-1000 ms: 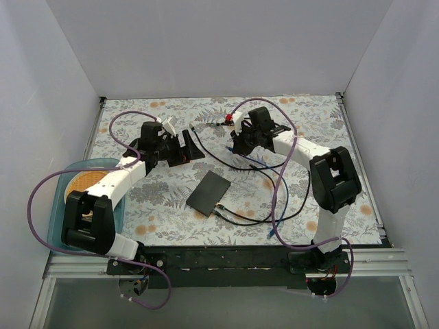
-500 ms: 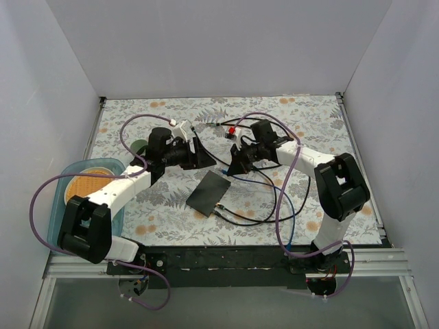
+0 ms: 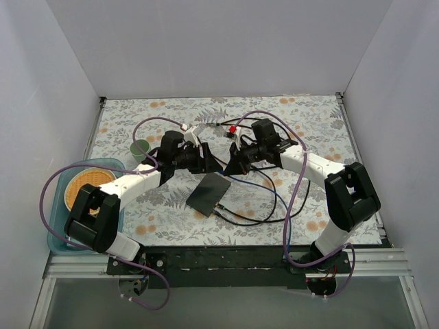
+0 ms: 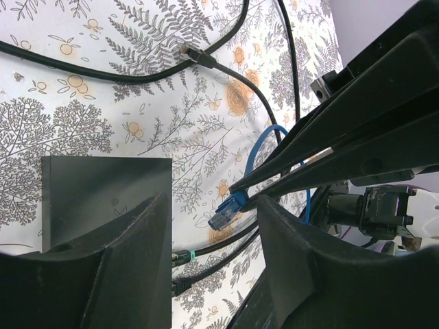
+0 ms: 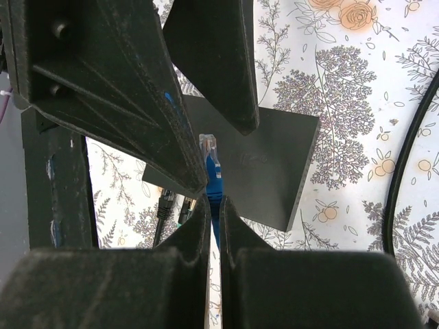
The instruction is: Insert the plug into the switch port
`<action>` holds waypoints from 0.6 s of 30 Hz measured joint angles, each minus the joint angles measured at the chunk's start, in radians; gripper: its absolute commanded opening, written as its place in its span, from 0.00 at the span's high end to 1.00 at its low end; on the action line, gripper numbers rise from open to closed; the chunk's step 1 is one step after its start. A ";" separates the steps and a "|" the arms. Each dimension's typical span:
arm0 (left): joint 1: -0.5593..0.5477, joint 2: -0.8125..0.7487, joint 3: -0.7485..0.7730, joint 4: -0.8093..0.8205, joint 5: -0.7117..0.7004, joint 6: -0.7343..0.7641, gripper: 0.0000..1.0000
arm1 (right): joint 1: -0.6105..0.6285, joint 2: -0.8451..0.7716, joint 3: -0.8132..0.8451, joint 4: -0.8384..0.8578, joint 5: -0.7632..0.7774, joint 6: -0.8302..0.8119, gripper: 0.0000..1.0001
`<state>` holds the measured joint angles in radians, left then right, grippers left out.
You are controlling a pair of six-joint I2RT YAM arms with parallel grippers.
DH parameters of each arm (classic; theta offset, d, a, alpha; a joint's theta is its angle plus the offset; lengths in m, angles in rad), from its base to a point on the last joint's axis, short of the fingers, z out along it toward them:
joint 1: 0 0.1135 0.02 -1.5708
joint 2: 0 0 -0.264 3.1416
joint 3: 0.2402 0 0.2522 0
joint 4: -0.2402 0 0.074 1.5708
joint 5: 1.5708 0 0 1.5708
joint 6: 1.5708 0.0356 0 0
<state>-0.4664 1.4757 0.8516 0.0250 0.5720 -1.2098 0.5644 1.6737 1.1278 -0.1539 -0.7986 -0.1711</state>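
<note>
Floral tablecloth (image 3: 309, 123) — black cables (image 3: 255, 219) beside box (image 3: 209, 193)

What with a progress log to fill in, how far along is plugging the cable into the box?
Done: the right gripper has the blue plug clamped. In hand: it holds the plug near the grey box but clear of it, with the open left gripper close by. Left: the plug is in no socket yet and must be lined up with the box's edge and pushed in.

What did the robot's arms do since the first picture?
The left end effector, open, moved right toward the middle, uncovering the green cup. The right end effector, shut on the blue plug, came nearer the grey box. The box stayed put.
</note>
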 measured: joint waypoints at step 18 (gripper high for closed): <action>-0.029 0.013 0.002 0.044 -0.001 -0.019 1.00 | 0.000 -0.023 -0.031 0.000 0.022 0.019 0.99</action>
<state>-0.4953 1.4891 0.8536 0.0689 0.5709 -1.2293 0.5644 1.6508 1.0969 -0.1543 -0.7769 -0.1524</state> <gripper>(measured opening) 0.099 0.043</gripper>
